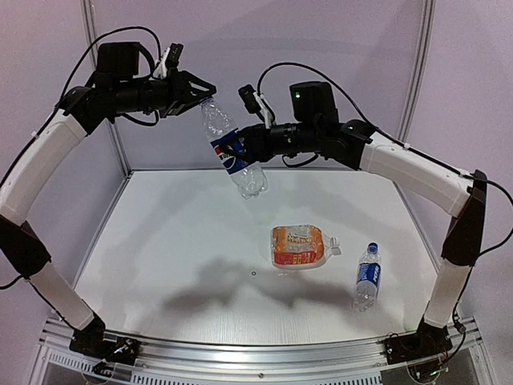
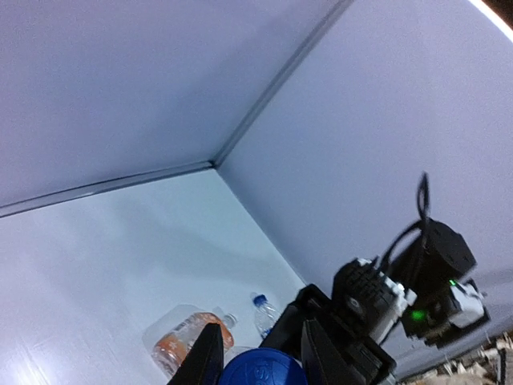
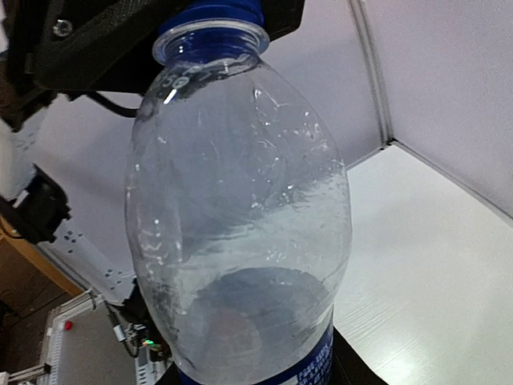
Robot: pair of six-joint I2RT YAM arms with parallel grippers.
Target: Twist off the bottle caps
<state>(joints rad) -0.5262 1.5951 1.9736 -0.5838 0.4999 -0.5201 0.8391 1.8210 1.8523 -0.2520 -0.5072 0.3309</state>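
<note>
While the left gripper (image 1: 200, 96) is closed on the round blue plastic screw cap (image 2: 264, 370), the right gripper (image 1: 239, 151) clamps the slim clear plastic bottle (image 1: 215, 120) at its blue label. The bottle hangs tilted in the air, well above the white table (image 1: 176, 241). The left wrist view shows the cap between the two black fingers (image 2: 207, 357). The right wrist view shows the cap seated against the neck ring, so it appears not yet unscrewed.

Judged step: loosening the first of three caps.

Possible faults from this position:

1. Body rotation. The bottle wall is creased and looks thin. If the right grip is too light, the bottle turns with the cap and the thread does not release.
2. Wall collapse. Excess clamping force may dent the bottle and twist the neck off line.
3. Axis error. If the wrist rotation is not in line with the tilted neck, the cap is levered sideways and the fingers may slip off.
4. Cap loss. A freed cap held only by its rim may drop to the table.

Pending items: the squat orange-labelled plastic bottle (image 1: 300, 246) lies on its side on the table, whitish cap (image 1: 333, 241) in place. The second slim blue-labelled bottle (image 1: 367, 279) lies near it, small blue cap (image 1: 373, 248) in place.
</note>
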